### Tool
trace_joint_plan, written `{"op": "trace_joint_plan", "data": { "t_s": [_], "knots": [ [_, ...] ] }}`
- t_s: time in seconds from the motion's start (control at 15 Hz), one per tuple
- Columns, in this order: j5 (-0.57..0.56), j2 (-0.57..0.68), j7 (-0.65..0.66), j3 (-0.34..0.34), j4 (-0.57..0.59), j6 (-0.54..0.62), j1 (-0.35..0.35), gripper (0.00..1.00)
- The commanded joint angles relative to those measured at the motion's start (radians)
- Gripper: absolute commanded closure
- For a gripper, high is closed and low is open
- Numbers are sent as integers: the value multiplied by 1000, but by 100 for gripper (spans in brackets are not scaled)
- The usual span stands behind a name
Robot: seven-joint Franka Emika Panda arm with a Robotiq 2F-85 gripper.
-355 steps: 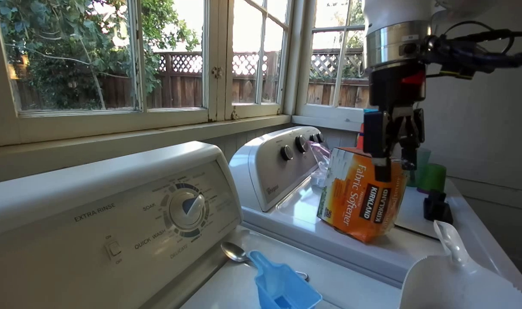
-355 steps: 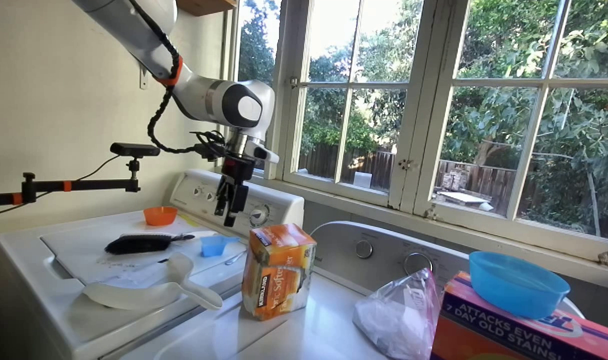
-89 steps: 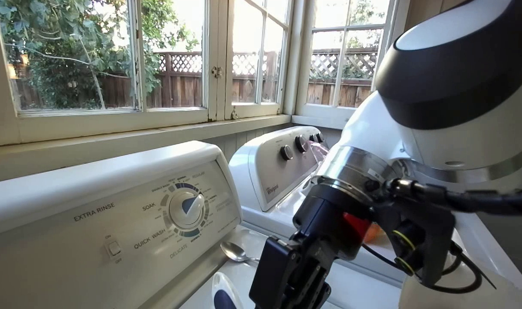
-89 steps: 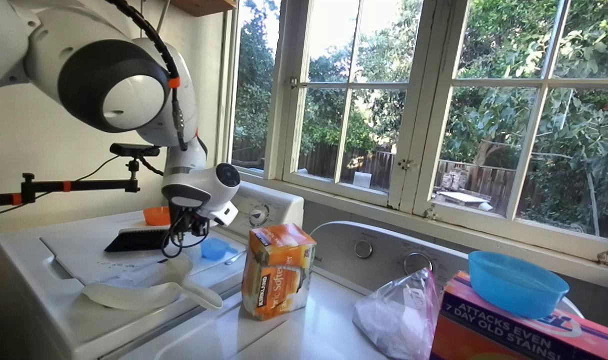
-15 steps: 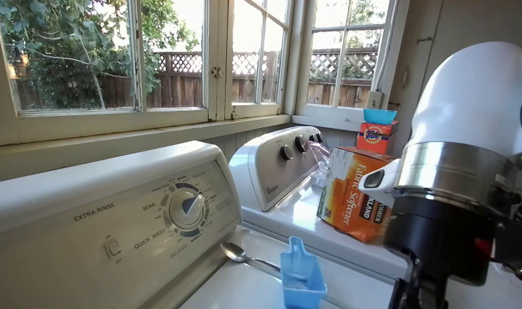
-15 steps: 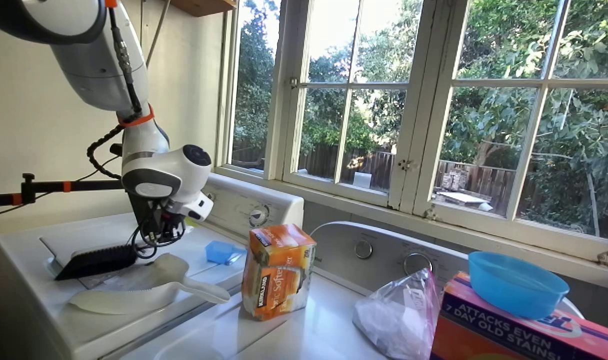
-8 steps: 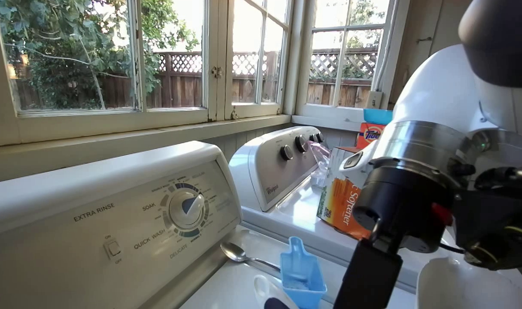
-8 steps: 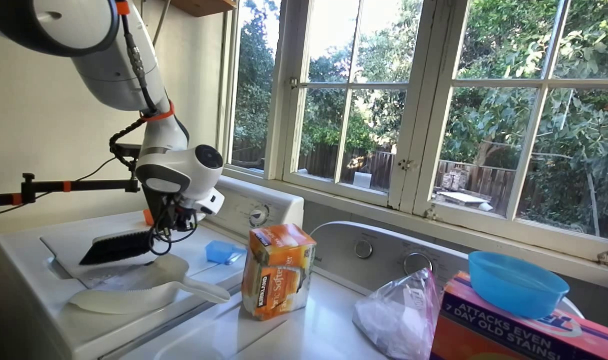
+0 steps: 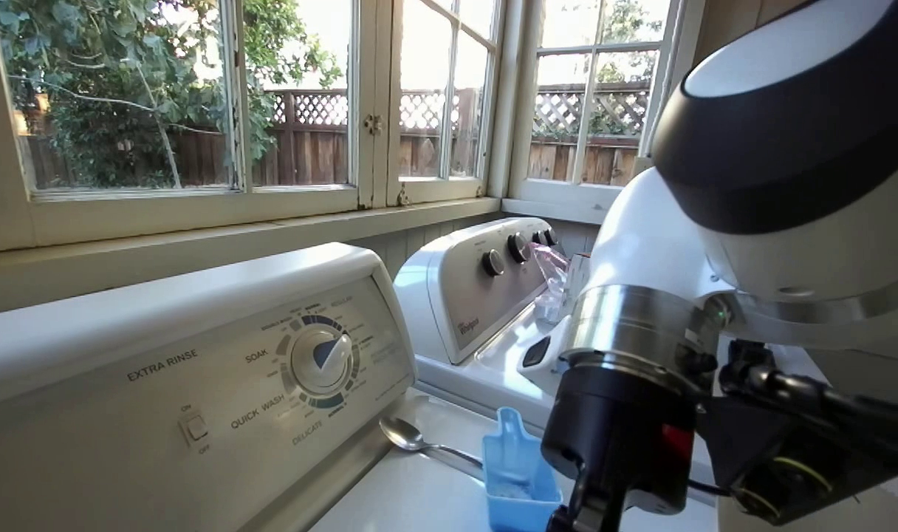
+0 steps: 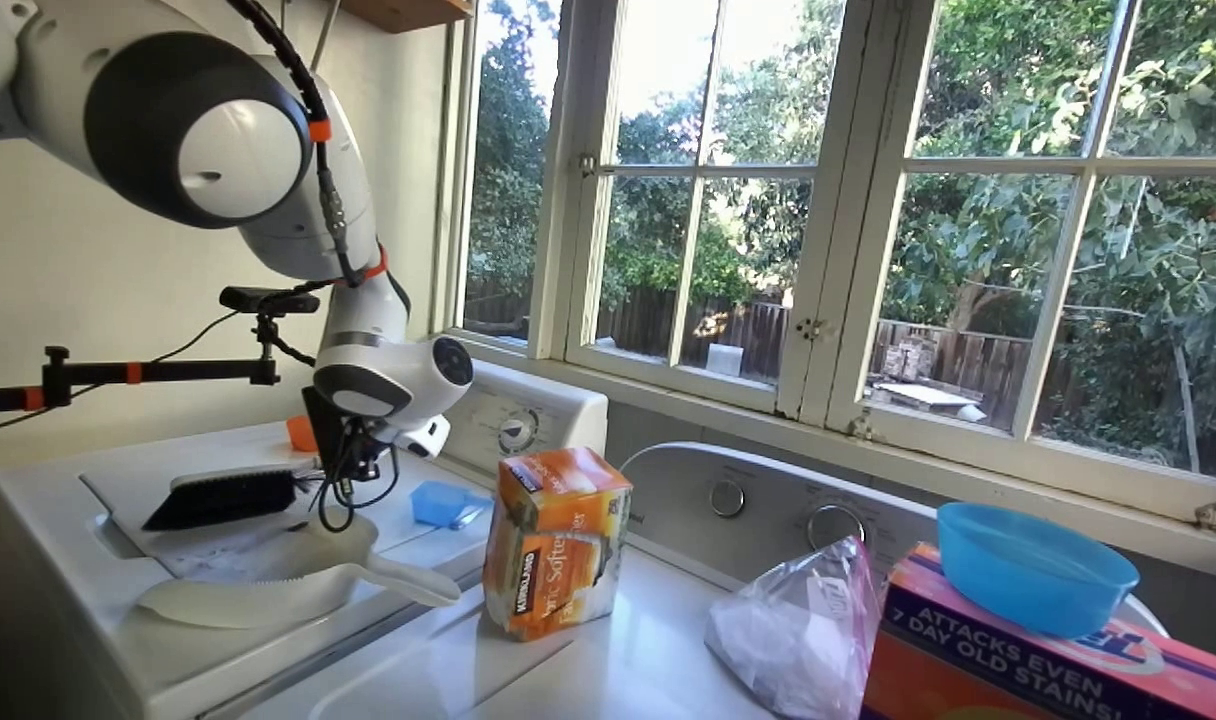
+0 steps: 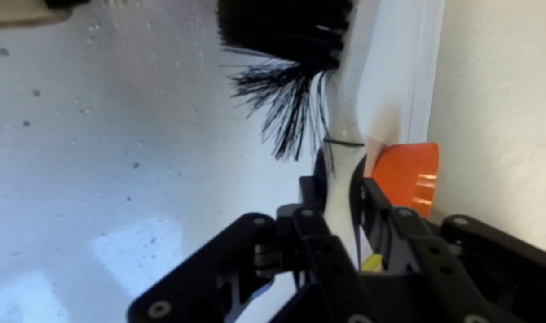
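Observation:
My gripper (image 11: pixel 341 190) is closed around the pale handle (image 11: pixel 340 197) of a hand brush, one finger on each side of its dark grips. The brush's black bristles (image 11: pixel 284 27) reach ahead of the fingers in the wrist view, with a loose tuft splaying sideways. In an exterior view the brush (image 10: pixel 223 500) is low over the white washer lid, and the fingers are hidden behind cables and wrist. A white dustpan (image 10: pixel 248 600) lies just in front of it. Dark specks (image 11: pixel 136 165) and small grains are scattered over the lid.
Close to the gripper are an orange bowl (image 11: pixel 405 177), a blue scoop (image 9: pixel 519 473) and a spoon (image 9: pixel 412 437). A fabric softener box (image 10: pixel 558 545), a plastic bag (image 10: pixel 793 630) and a detergent box (image 10: pixel 1008 650) topped by a blue bowl (image 10: pixel 1038 570) stand on the neighbouring machine.
Over the last second the arm and held brush have swung across the lid toward the control panel. Much earlier the gripper was empty and the brush lay on the lid; scoop and dustpan have since shifted slightly.

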Motion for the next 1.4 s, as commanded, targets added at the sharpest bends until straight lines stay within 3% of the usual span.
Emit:
{"op": "trace_joint_plan", "data": {
  "t_s": [0.0,0.47,1.33],
  "knots": [
    [-84,35,100,-70,75,-145,52,93],
    [-230,-3,204,-141,85,-276,114,93],
    [-475,-160,188,-114,-70,-267,144,93]
  ]
}}
